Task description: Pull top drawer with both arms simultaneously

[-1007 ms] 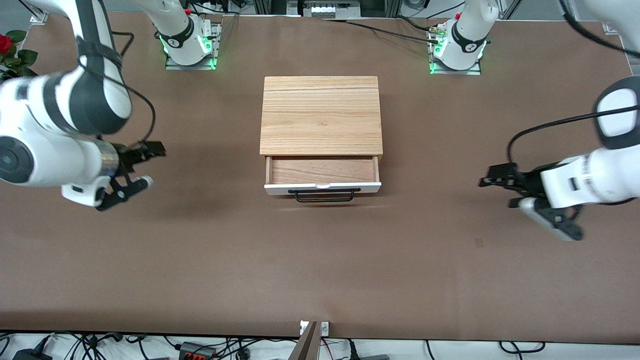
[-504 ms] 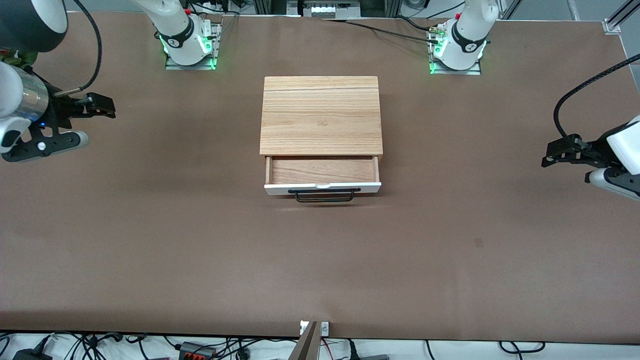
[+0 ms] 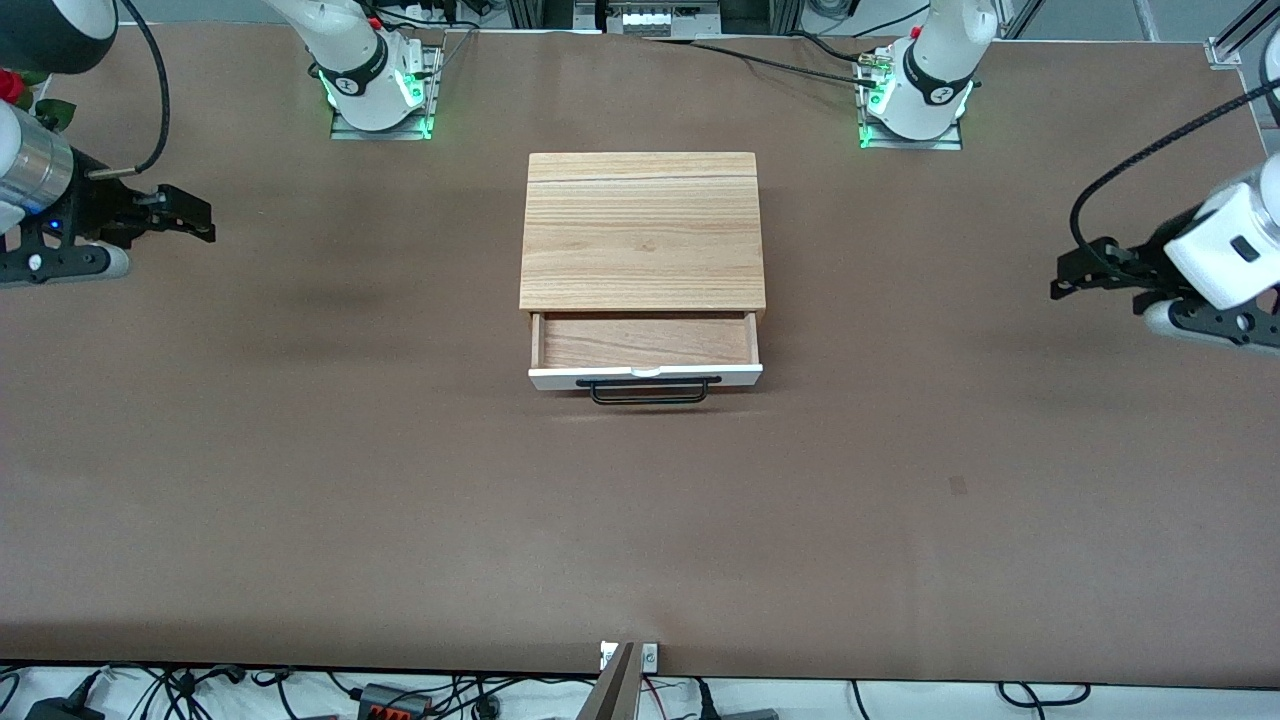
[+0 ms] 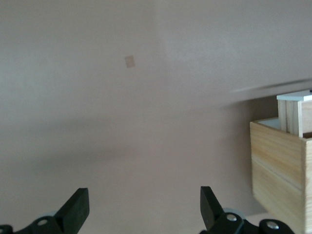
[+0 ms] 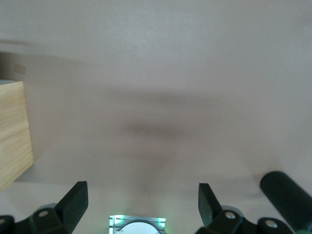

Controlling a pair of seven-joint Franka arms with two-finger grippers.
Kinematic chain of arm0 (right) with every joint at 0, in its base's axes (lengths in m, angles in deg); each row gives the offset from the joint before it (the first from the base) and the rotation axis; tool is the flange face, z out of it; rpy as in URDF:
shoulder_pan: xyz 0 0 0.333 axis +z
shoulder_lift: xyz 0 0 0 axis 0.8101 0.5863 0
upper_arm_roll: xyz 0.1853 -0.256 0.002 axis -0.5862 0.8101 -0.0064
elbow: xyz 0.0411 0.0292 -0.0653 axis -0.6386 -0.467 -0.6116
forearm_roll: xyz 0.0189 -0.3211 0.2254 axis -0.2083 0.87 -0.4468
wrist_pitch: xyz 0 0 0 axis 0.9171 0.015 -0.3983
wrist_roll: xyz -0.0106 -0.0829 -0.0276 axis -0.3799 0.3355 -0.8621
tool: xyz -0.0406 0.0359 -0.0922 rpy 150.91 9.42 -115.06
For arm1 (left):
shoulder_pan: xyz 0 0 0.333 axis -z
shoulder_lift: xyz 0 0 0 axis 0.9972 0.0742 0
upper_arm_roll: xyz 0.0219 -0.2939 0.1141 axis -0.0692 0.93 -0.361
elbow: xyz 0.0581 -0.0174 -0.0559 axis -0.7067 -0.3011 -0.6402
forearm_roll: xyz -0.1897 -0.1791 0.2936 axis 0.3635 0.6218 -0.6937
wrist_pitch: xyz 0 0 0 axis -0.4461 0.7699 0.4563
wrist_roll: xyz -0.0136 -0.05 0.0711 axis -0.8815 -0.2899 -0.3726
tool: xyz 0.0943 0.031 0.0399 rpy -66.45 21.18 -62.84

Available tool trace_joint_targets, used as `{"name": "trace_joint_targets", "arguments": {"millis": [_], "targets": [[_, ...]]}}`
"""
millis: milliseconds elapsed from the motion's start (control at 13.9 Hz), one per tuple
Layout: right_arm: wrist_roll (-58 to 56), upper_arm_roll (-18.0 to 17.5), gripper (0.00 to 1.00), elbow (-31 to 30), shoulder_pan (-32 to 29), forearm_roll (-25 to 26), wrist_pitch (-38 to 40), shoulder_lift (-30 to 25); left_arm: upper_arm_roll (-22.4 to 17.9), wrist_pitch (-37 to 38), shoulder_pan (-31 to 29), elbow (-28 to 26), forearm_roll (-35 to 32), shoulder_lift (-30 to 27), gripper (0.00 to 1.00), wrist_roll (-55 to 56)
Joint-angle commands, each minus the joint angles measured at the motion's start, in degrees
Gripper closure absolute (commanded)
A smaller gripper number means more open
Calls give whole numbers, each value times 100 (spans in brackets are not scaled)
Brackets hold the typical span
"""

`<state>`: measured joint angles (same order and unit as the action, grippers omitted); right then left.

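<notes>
The top drawer [image 3: 645, 345] stands pulled out of the wood-topped cabinet [image 3: 640, 230], with its wood-grain inside showing. Its white front panel [image 3: 645, 376] and black bar handle [image 3: 648, 391] face the front camera. My right gripper [image 3: 165, 245] is open and empty over bare table toward the right arm's end, well away from the drawer. My left gripper [image 3: 1105, 300] is open and empty over bare table toward the left arm's end. The left wrist view shows open fingers [image 4: 78, 209], the cabinet side [image 4: 280, 165] and the drawer's side [image 4: 295, 109]. The right wrist view shows open fingers [image 5: 78, 202] and a cabinet corner [image 5: 12, 131].
The arm bases [image 3: 380, 90] [image 3: 915, 100] stand with green lights at the table's edge farthest from the front camera. A red rose [image 3: 10, 85] sits at the right arm's end. A thick black rod juts into a corner of the right wrist view. A small mark [image 3: 957, 485] is on the table.
Both grippers have swung outward from the cabinet toward their own ends of the table and toward the bases. The drawer has stayed pulled out, unmoved.
</notes>
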<state>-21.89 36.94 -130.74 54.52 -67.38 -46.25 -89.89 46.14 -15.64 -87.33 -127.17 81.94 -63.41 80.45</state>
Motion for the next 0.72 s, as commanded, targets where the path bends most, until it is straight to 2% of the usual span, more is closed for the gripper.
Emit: {"name": "trace_joint_targets", "arguments": {"millis": [0, 432, 647], "targets": [[227, -125, 0, -153, -217, -17, -85, -176, 90, -198, 45, -446, -161, -332, 0, 932], [332, -107, 0, -82, -191, -17, -366, -211, 82, -154, 36, -350, -126, -209, 0, 960], [367, -63, 0, -135, -270, -280, -551, -203, 82, -128, 45, -332, -134, -208, 0, 969]]}}
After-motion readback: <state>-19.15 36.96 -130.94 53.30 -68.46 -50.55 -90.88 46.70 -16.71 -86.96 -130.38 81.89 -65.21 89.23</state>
